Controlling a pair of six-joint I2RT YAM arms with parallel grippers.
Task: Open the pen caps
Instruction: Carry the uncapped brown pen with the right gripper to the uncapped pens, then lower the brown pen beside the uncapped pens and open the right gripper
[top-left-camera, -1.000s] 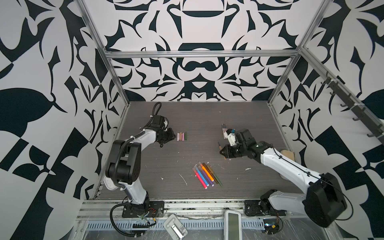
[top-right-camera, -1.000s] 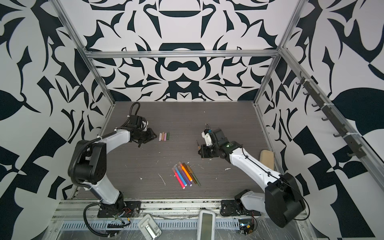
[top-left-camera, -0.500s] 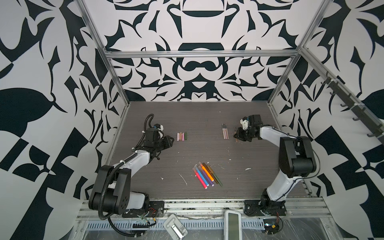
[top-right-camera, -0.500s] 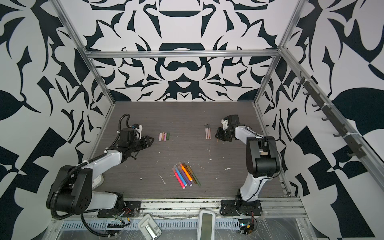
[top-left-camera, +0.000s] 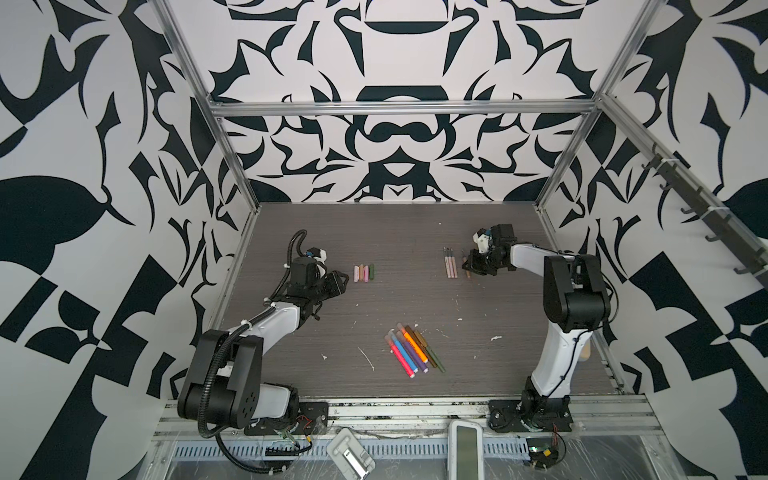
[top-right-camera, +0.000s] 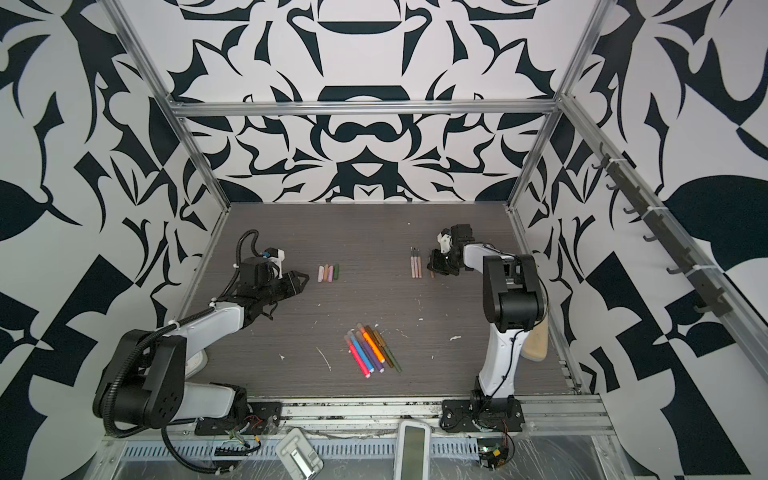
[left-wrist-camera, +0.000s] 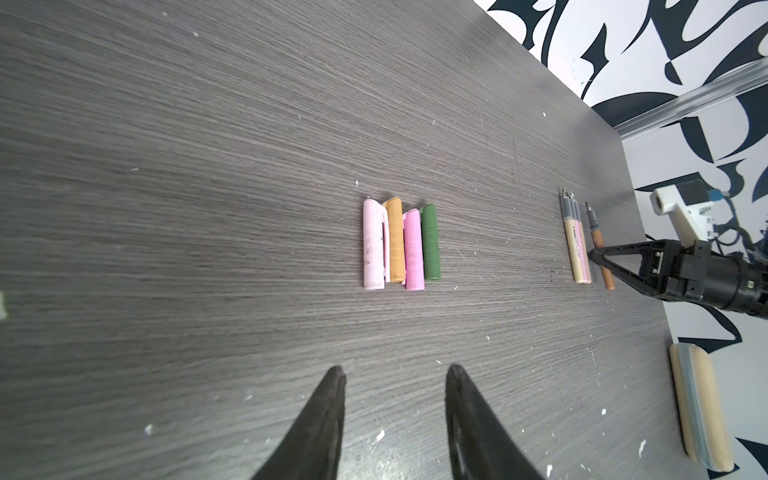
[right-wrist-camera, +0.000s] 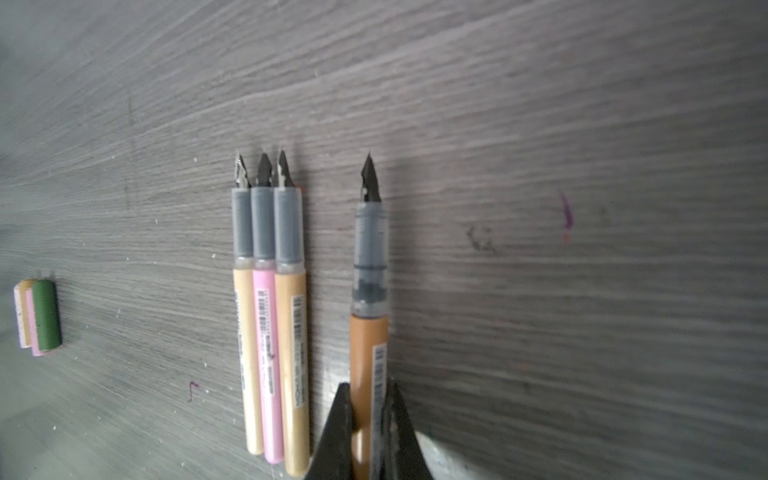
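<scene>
Pen caps (top-left-camera: 364, 273) at 3 o'clock of half-parted, empty left end effector (top-left-camera: 344, 280); right end effector (right-wrist-camera: 368, 388) clamped on brown pen (right-wrist-camera: 369, 340).

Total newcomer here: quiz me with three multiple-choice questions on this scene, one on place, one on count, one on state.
1. Where are the loose pen caps? A in a box; B on a shelf; C in a row on the table.
2. How many? A two; B four; C seven.
3. The right arm's jaws? A shut on the brown pen; B open, empty; C unseen.
Key: C, side by side on wood; B, pale pink, tan, pink, green; A, barrel pinched between them.
</scene>
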